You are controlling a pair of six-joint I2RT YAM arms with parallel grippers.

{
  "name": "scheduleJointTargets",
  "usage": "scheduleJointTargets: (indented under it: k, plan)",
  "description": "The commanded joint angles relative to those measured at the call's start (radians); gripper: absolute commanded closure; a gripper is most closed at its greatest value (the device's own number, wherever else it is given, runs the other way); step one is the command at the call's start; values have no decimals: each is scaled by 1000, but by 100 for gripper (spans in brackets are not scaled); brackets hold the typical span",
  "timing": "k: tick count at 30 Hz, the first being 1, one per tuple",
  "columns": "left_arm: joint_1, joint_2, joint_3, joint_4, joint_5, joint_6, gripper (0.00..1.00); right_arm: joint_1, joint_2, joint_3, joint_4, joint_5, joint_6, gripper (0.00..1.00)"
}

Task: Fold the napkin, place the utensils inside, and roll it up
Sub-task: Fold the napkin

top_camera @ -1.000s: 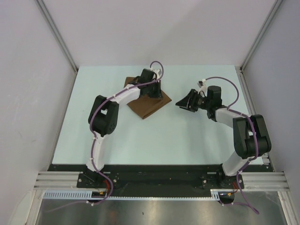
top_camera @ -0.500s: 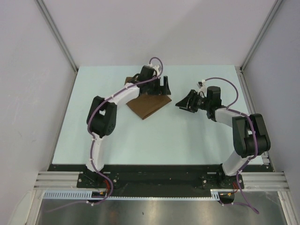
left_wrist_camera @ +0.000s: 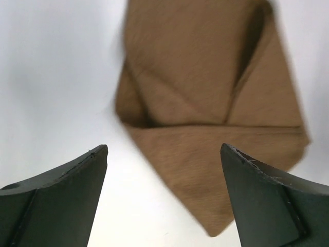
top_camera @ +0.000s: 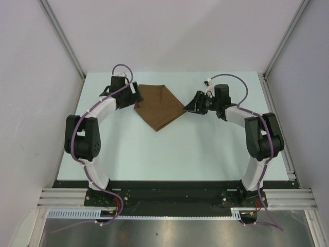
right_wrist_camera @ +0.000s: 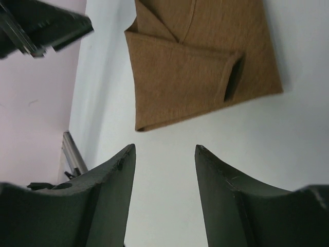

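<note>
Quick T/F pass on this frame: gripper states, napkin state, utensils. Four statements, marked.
1. The left gripper and the right gripper are both open and hold nothing. True.
2. The napkin is rolled into a tube. False: it lies flat on the table, folded, with overlapping layers showing.
3. The two grippers sit on opposite sides of the napkin. True.
4. A fork lies on top of the napkin. False: no utensil shows in any view.
</note>
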Motion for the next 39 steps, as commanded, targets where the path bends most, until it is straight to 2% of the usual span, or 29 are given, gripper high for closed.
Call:
scheduleJointTargets:
  k: [1, 8, 16, 22, 39]
  plan:
    - [18, 18, -47, -1, 7, -19, 6, 13, 113, 209, -126, 57, -142, 45]
    - [44, 85, -30, -4, -12, -22, 23, 19, 295, 433, -263, 74, -212, 48]
    - [52, 166, 11, 2, -12, -30, 36, 42, 411, 543, -347, 70, -251, 52]
    - [53, 191, 37, -7, -36, -25, 42, 47, 427, 549, -332, 65, -239, 53]
    - [63, 202, 25, 33, -35, -39, 48, 53, 479, 622, -310, 53, -210, 54]
